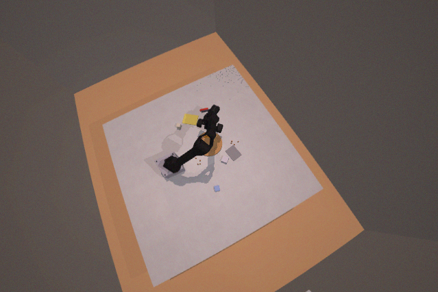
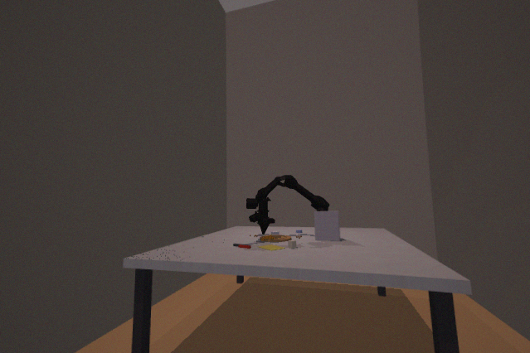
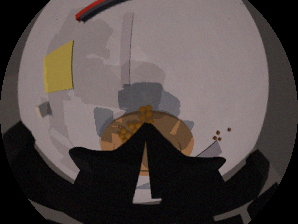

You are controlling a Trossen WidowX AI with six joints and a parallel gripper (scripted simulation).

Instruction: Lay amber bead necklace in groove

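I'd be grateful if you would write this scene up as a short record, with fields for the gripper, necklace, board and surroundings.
gripper: black, pointing down, shut, tips together
held: nothing visible between the tips
necklace: amber beads, bunched over part of the board, partly hidden by the gripper
board: round, orange-brown
groove_fit: cannot tell
yellow_item: flat yellow square, beside the board
blue_item: small blue block, apart from the board
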